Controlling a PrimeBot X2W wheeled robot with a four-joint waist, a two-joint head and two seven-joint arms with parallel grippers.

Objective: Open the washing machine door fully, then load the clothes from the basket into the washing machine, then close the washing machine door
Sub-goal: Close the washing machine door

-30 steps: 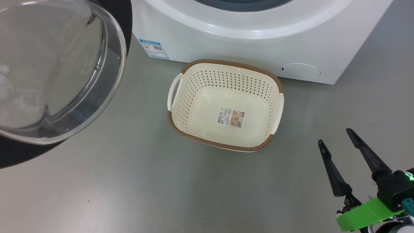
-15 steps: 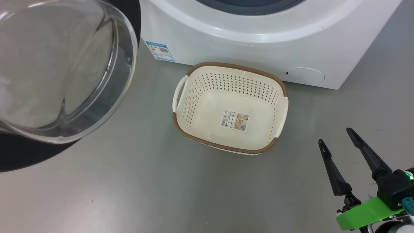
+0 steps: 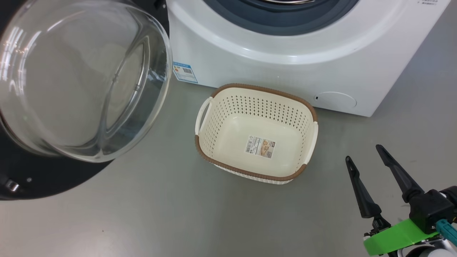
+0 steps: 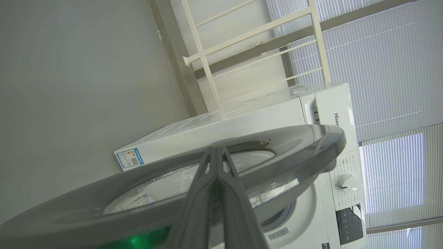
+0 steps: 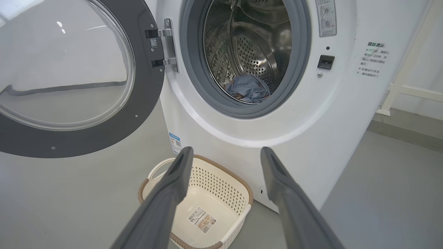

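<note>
The washing machine (image 3: 285,64) stands open. Its door (image 3: 82,78) is swung out to the left, with the glass bowl facing me. In the right wrist view the clothes (image 5: 247,88) lie low in the steel drum, a blue-grey bundle. The basket (image 3: 264,89) sits on the floor before the machine, holding nothing but its label sticker. My right gripper (image 3: 363,152) hovers open to the right of the basket, nothing between its fingers. My left gripper (image 4: 216,152) is shut, its tips at the door's outer face (image 4: 294,145).
Grey floor spreads around the basket. A white rail frame (image 4: 242,41) and window blinds (image 4: 391,69) stand behind the machine. A pale frame leg (image 5: 405,69) rises at the machine's right side. The round filter cover (image 3: 335,101) sits low on the machine's front.
The head camera has moved: the whole picture has slid down and to the right, and more of the grey-blue gasket shows. My right gripper stays open in the same pose.
</note>
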